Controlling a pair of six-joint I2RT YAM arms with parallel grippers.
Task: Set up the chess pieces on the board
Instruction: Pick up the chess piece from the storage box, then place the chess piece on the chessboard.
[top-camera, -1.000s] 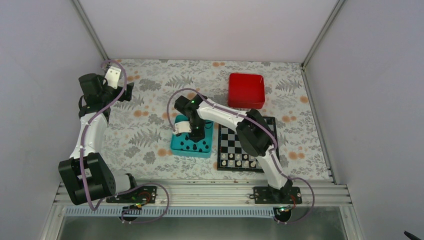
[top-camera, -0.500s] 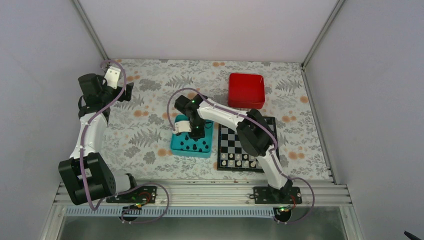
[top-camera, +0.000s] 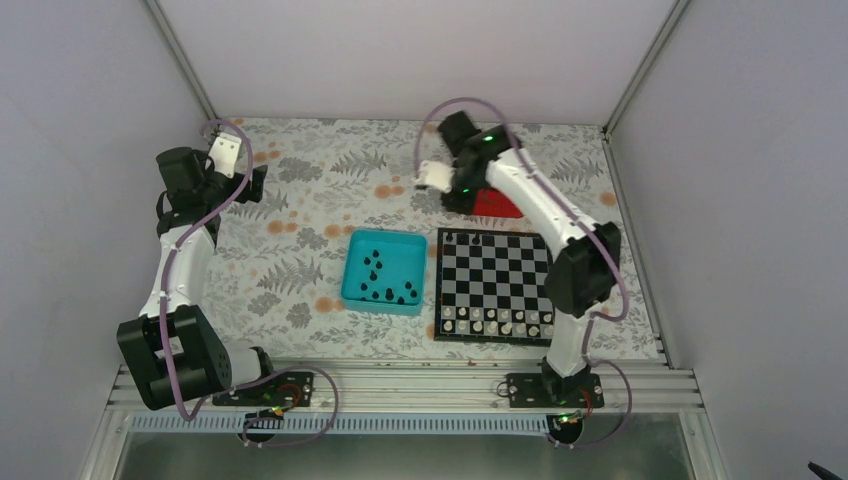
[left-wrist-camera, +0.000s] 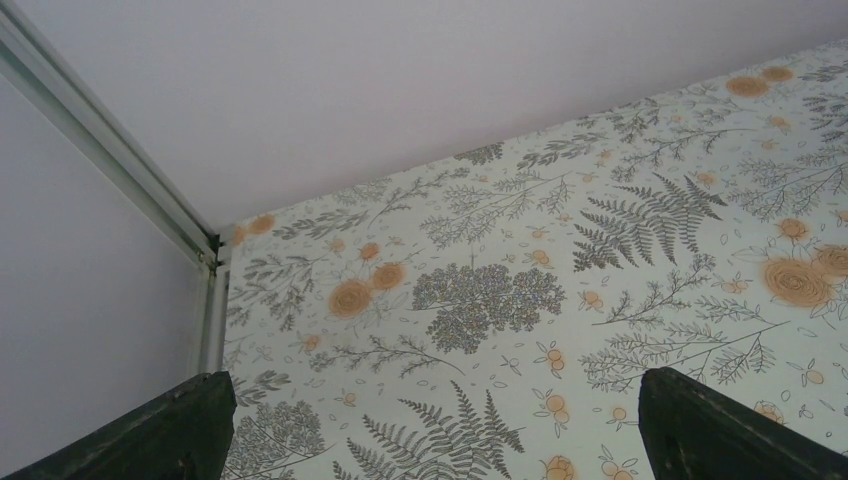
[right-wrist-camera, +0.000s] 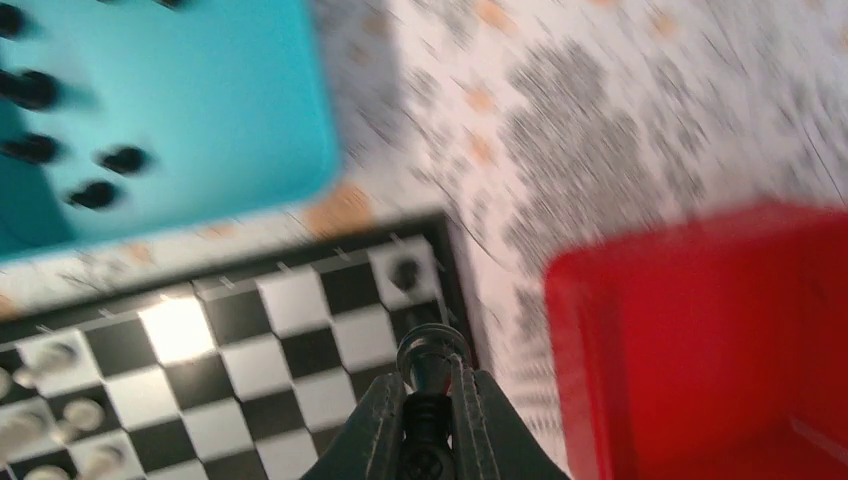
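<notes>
Near the glossy checkered board (right-wrist-camera: 300, 350), the right gripper (right-wrist-camera: 432, 392) pinches a knobbed black chess piece (right-wrist-camera: 432, 348); left gripper (left-wrist-camera: 432, 378) gapes empty.

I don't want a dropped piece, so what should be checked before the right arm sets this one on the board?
1. Black piece clamped in right gripper: ok.
2. Piece upright in the grip: cannot tell, view blurred.
3. Free squares on the far row of the board: ok.
4. Right gripper low over a square: not ok, it hangs raised near the red tray.
5. Left gripper open, away from the board: ok.
</notes>
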